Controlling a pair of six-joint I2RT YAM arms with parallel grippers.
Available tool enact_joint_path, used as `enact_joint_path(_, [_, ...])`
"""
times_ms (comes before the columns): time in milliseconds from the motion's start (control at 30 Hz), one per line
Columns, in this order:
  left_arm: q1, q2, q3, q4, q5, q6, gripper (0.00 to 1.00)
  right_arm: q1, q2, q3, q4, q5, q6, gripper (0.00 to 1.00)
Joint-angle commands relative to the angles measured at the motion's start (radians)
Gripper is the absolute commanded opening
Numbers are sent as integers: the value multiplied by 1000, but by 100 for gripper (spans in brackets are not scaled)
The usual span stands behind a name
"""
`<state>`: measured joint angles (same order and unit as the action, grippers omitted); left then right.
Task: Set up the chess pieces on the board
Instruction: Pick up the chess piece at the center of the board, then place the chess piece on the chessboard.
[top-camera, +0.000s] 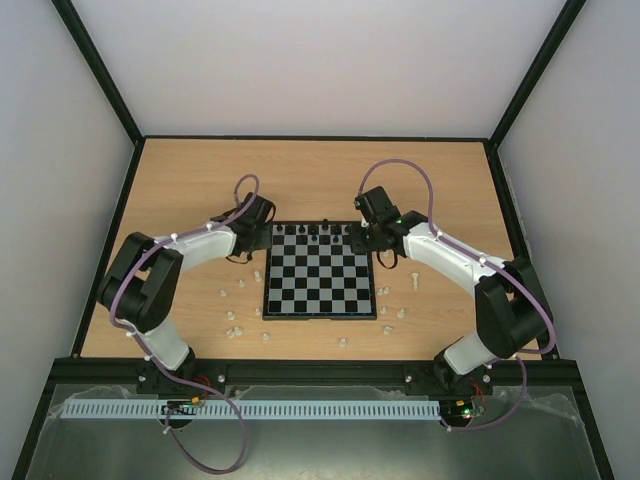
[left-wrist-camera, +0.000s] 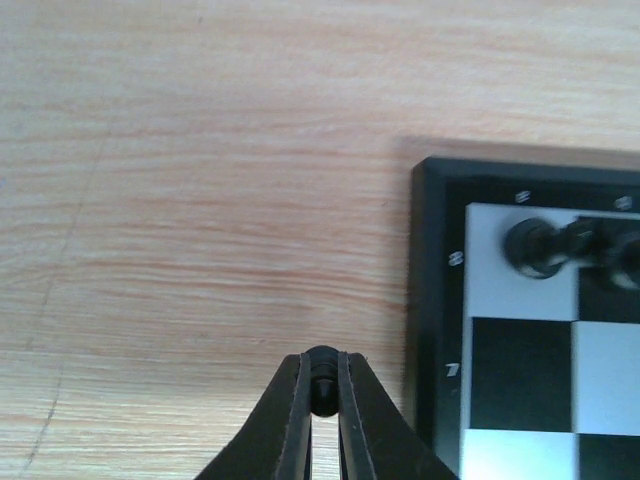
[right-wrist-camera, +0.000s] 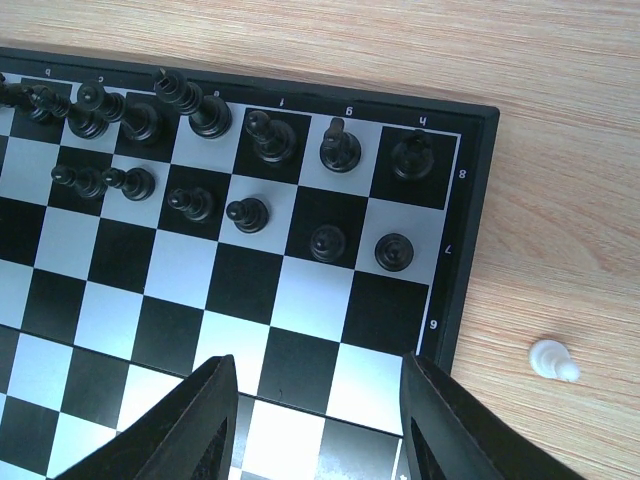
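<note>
The board (top-camera: 320, 292) lies in the middle of the table, with several black chess pieces (right-wrist-camera: 270, 137) on its two far rows. Cream-white chess pieces (top-camera: 232, 316) lie scattered on the wood to its left, right and front. My left gripper (left-wrist-camera: 322, 372) hangs over bare wood just left of the board's far-left corner (left-wrist-camera: 432, 300) and is shut on a small black piece (left-wrist-camera: 323, 388). A black piece (left-wrist-camera: 530, 248) stands on that corner square. My right gripper (right-wrist-camera: 318, 375) is open over the board's right side (right-wrist-camera: 470, 200), nothing between its fingers.
One white piece (right-wrist-camera: 553, 360) lies on the wood just off the board's right edge. More white pieces (top-camera: 415, 278) sit right of the board and near its front (top-camera: 343, 342). Dark frame rails border the table.
</note>
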<state>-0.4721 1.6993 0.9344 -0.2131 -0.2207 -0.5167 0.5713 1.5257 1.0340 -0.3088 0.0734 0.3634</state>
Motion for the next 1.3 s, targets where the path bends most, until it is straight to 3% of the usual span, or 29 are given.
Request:
enact_joint_path(0, [-25,-42,78,-61,16,20,2,7,-24,-11,-9,5,3,45])
enact_joint_path(367, [-108,45,168,-97,43,25,2,7,-17,-11,-10,9,3,45])
enact_joint_path(900, [-112,117,173,-90,-4,21,4,9,-13,-15,-5,-2,3,45])
enact_joint_path(1067, [-112,129,178,-89,-6,22,11,9,-13,-16,-6,-1,3,45])
enact_joint_path(1133, [-112,127,178,-92,-12,21,21,9,-13,-16,-5,-1,3,45])
enact_joint_path(1267, [-112,101,183,-115,-34,17,30,10,-15,-16,-5,-1,3,45])
